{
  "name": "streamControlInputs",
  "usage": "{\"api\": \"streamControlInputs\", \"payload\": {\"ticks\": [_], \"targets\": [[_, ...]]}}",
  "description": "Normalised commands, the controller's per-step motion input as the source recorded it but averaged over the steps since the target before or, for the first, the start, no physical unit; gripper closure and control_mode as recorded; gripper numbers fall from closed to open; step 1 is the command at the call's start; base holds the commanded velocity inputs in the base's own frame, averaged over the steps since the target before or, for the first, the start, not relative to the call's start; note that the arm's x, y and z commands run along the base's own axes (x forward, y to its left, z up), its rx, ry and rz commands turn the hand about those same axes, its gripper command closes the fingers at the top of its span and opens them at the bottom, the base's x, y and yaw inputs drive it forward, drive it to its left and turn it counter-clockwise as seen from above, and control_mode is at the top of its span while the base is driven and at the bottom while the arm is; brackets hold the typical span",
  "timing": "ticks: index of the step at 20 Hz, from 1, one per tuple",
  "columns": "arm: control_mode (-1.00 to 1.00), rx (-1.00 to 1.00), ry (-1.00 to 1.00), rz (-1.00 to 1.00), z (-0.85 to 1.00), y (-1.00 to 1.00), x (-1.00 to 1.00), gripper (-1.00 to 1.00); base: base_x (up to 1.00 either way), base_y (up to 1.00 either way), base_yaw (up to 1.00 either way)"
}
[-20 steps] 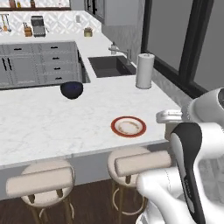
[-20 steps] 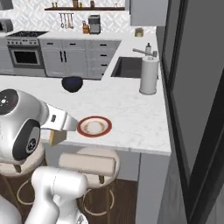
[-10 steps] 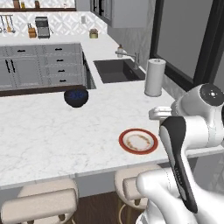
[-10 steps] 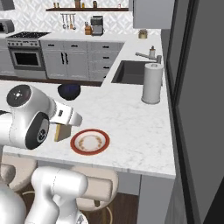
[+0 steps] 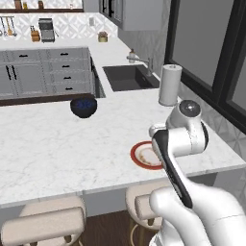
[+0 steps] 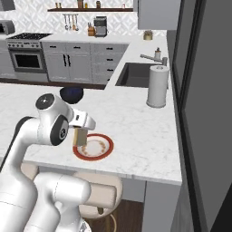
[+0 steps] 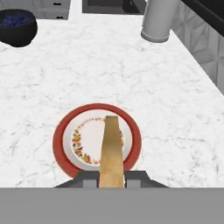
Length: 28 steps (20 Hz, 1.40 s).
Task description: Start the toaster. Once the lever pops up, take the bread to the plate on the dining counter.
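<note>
The dark bowl [image 7: 17, 27] sits far left on the table [image 7: 183, 131]. The tool [image 7: 111, 177] is clenched on the bread [image 7: 111, 153], held edge-on above the plate [image 7: 97, 141]. Let go like this, the slice could tip and land on the rim or roll off onto the marble.

Grey cabinets [image 5: 43, 72], dark sink [image 6: 138, 74], tall dark windows [image 5: 206, 45], beige stools [image 5: 45, 223]

The counter [image 6: 136, 131] lies bare all around the plate [image 6: 94, 147], so a hand could reach it from the left, right or near edge. The dark bowl [image 6: 71, 94] stands far to the left and the paper towel roll [image 6: 157, 86] far to the right, both well apart from the plate.
</note>
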Motion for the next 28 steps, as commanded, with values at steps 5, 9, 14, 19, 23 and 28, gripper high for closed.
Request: {"api": "streamControlInputs", "payload": {"ticks": [5, 9, 14, 19, 23, 28], "targets": [[-1.0, -0.12, 0.11, 0.0, -0.78, 0.0, 0.75, 1.0, 0.0, 0.0, 0.0], [-1.0, -0.15, 0.0, -0.01, -0.6, 0.0, 0.48, 1.0, 0.0, 0.0, 0.0], [-1.0, -0.22, -0.02, -0.07, -0.38, 0.07, 0.31, 1.0, 0.0, 0.0, 0.0], [-1.0, -0.08, 0.0, -0.03, -0.28, 0.01, 0.51, 1.0, 0.0, 0.0, 0.0], [-1.0, 0.03, 0.0, 0.0, -0.21, 0.0, 0.66, 1.0, 0.0, 0.0, 0.0], [-1.0, 0.1, 0.0, 0.0, -0.36, 0.0, 0.44, 1.0, 0.0, 0.0, 0.0]]}}
